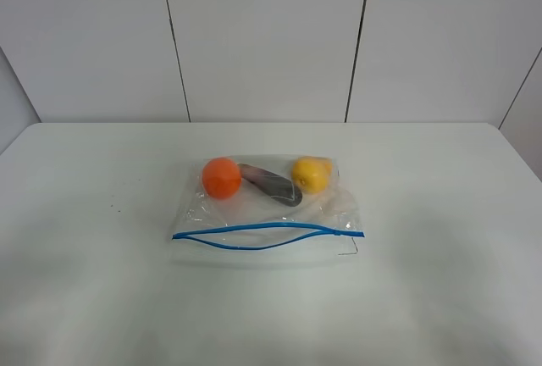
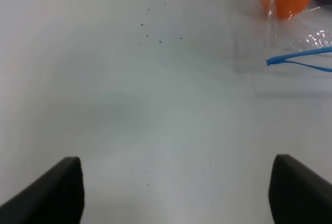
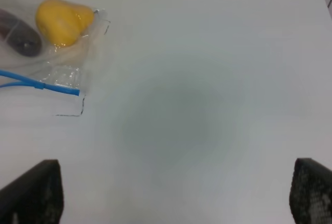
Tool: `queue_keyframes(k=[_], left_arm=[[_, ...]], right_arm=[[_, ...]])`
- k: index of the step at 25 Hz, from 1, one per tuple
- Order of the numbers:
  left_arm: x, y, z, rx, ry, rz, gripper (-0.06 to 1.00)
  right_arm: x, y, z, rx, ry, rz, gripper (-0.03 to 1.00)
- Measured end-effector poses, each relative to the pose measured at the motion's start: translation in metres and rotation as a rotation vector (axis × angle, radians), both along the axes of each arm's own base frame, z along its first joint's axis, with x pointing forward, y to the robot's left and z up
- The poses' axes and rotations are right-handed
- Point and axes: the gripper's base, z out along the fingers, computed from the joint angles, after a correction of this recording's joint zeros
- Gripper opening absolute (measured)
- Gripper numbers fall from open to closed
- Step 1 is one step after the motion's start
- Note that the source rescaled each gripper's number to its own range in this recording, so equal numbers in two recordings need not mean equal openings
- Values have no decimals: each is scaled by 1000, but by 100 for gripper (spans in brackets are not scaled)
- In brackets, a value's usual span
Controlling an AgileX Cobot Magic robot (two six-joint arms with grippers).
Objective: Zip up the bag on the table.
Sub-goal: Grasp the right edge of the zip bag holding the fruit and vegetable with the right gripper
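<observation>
The clear plastic bag [image 1: 267,209] lies flat in the middle of the white table [image 1: 85,213]. An orange ball [image 1: 221,177], a dark oblong item [image 1: 271,184] and a yellow fruit [image 1: 311,174] show through it. Its blue zip strip [image 1: 267,234] runs along the near edge and gapes apart in the middle. Neither arm shows in the exterior high view. My left gripper [image 2: 176,193] stands open over bare table, well short of the zip's left end [image 2: 268,61]. My right gripper [image 3: 176,195] is open too, with the zip's right end [image 3: 78,92] off to one side.
A thin black corner mark [image 3: 77,111] is drawn on the table by the bag's right corner. A few tiny dark specks [image 2: 155,27] dot the tabletop left of the bag. White wall panels [image 1: 262,36] stand behind the table's far edge.
</observation>
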Motion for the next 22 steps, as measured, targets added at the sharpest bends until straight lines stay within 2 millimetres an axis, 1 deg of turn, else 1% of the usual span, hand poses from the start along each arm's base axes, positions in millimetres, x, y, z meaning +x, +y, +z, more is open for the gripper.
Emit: queue_keyframes(k=[12, 14, 17, 18, 22], left_arm=[[0, 0, 0, 0, 0, 0, 100], [0, 0, 0, 0, 0, 0, 100], [0, 0, 0, 0, 0, 0, 100], [0, 0, 0, 0, 0, 0, 100], [0, 0, 0, 0, 0, 0, 100]], right_arm=[[0, 0, 0, 0, 0, 0, 97], [3, 0, 3, 0, 16, 0, 97], [18, 1, 17, 6, 95, 4, 97], [27, 1, 24, 9, 131, 6, 97], [73, 4, 48, 46, 290, 23, 97]])
